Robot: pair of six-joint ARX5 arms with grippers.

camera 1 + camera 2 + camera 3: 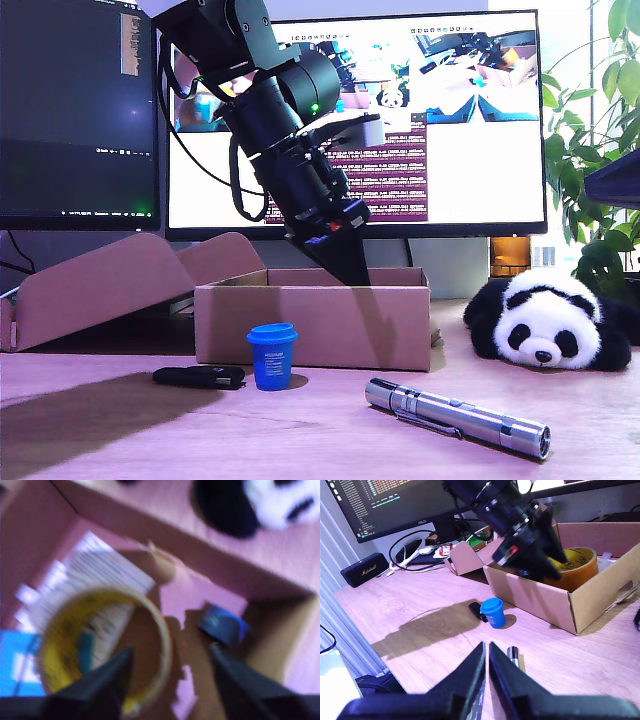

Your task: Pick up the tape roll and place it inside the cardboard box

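The cardboard box point(315, 320) stands mid-table, and its floor and walls point(210, 565) fill the first wrist view. Inside it lies the tape roll point(60, 630), amber with a yellow core, also visible over the box wall point(575, 567); the exterior view hides it behind the front wall. My first gripper point(171, 650) reaches down into the box point(350, 265) and is open. One finger point(112, 680) is inside the roll's ring, the other point(240, 690) outside, and a gap shows beside the roll's wall. My second gripper point(487, 655) hovers shut over bare table, well away from the box point(600, 600).
In front of the box stand a small blue cup point(272, 355), a black stick point(200, 376) and a silver flashlight point(455, 415). A panda toy point(545, 320) lies at the exterior view's right, a flat cardboard piece point(110, 285) at its left. A dark blue object point(223, 625) lies in the box.
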